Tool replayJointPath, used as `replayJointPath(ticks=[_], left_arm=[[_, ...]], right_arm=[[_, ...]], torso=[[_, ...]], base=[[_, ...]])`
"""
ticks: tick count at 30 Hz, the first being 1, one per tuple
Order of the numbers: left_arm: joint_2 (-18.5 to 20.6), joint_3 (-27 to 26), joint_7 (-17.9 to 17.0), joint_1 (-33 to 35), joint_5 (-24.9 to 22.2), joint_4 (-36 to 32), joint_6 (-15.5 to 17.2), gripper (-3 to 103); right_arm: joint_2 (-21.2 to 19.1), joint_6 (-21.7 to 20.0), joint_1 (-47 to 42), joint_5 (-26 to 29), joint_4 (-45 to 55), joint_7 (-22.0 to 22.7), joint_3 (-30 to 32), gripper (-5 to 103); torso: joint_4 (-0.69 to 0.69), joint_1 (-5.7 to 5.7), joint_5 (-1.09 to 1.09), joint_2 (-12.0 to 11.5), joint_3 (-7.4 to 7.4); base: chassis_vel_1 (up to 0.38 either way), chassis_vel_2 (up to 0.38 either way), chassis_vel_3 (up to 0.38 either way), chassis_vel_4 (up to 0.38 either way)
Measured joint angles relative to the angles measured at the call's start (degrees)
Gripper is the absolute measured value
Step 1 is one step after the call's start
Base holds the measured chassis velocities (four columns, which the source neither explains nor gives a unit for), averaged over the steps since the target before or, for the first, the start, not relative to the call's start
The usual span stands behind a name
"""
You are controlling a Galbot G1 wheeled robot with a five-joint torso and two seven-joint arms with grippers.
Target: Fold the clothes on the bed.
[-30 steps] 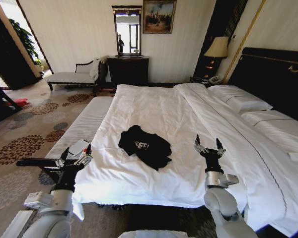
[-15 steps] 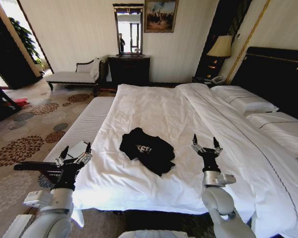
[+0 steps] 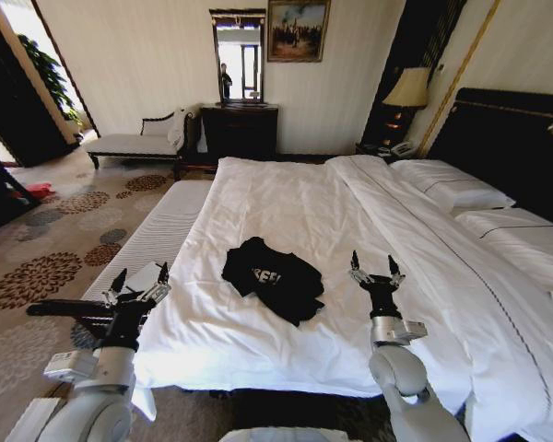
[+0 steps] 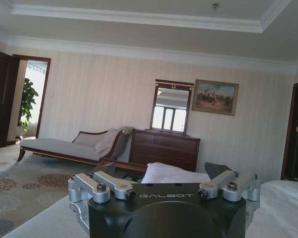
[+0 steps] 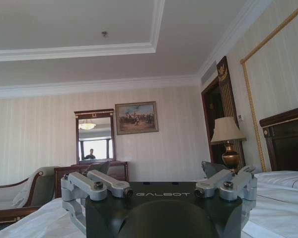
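The clothes, a crumpled black T-shirt (image 3: 272, 278) with white lettering, lie in a heap near the foot end of the bed (image 3: 295, 212), on its white duvet. My left gripper (image 3: 136, 281) points forward, open, over the left edge of the bed, left of the shirt. My right gripper (image 3: 372, 269) also points forward, open, above the duvet to the right of the shirt. Neither touches the shirt. In the wrist views the left gripper (image 4: 164, 183) and right gripper (image 5: 159, 181) stand open with nothing between their fingers.
A pale striped bench (image 3: 152, 235) runs along the bed's left side with a white card on it. Pillows (image 3: 452, 189) lie against the dark headboard (image 3: 511, 138) at right. A dresser (image 3: 240, 129) with mirror, a chaise (image 3: 134, 143) and a lamp (image 3: 405, 87) stand by the far wall.
The whole head view has shifted a little, so the camera moved. Both grippers stay open and about level; the right one sits slightly farther left and higher in the picture.
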Motion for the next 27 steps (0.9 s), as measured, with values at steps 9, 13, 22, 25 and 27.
replayJointPath(ticks=[9, 13, 22, 25, 27], left_arm=[[0.1, 0.4, 0.0, -0.8, 0.0, 1.2, 0.0, 100], [0.6, 0.8, -0.8, -1.8, -0.3, 1.9, 0.5, 100], [12.8, -1.1, -7.7, -8.9, -19.2, 3.1, 8.2, 100], [16.5, 0.0, -9.2, -12.4, -23.8, 5.8, 10.5, 100], [18.8, 1.6, -10.3, -15.3, -26.3, 8.9, 11.9, 100]], right_arm=[[0.0, 1.5, 1.0, 0.8, -1.4, 0.4, -0.9, 100], [0.1, 1.7, 1.7, 0.8, -2.5, 0.3, -1.6, 100], [-1.2, 1.7, 7.7, 1.1, -9.7, 1.2, -7.8, 100], [-1.3, 1.2, 8.4, 0.8, -11.0, 1.7, -8.5, 100], [-1.2, 0.4, 9.1, 0.4, -11.8, 2.1, -9.1, 100]], torso=[[0.0, 0.02, -0.01, 0.0, 0.01], [0.01, 0.02, -0.01, 0.0, 0.01], [0.04, 0.02, 0.0, 0.0, 0.01], [-0.03, 0.02, -0.01, 0.0, 0.01], [-0.03, 0.01, 0.0, 0.0, 0.01]], base=[[0.003, 0.033, -0.007, -0.038], [0.0, 0.0, 0.0, 0.0], [0.0, 0.0, 0.0, 0.0], [0.0, 0.0, 0.0, 0.0], [0.0, 0.0, 0.0, 0.0]])
